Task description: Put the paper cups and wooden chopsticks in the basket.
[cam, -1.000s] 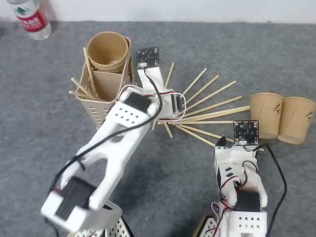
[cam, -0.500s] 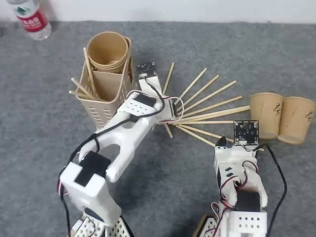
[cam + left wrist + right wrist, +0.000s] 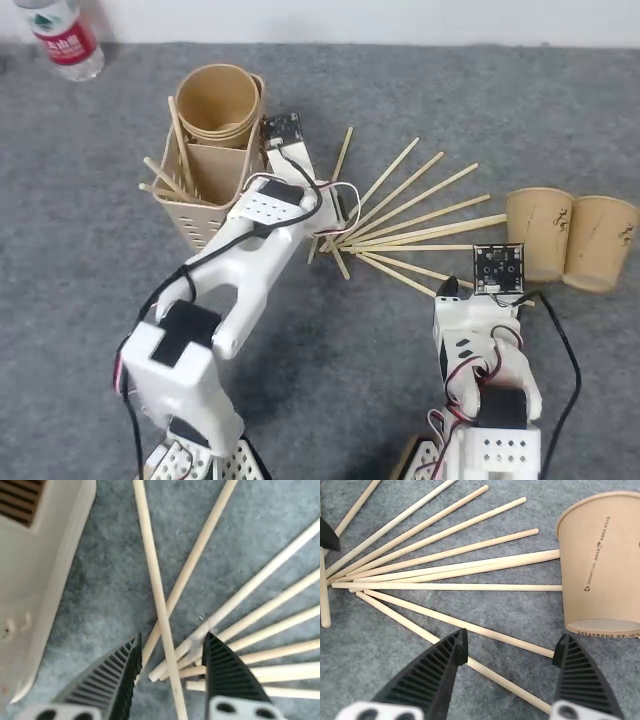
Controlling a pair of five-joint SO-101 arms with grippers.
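Nested cups stand in the basket, chopsticks fan right of it, two cups beyond

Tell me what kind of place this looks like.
Probably a robotics lab or hobby test bench, not a kitchen: two white robot arms stand side by side on a grey felt-like mat, chopsticks are fanned out like practice props, and a water bottle lies by a plain wall.
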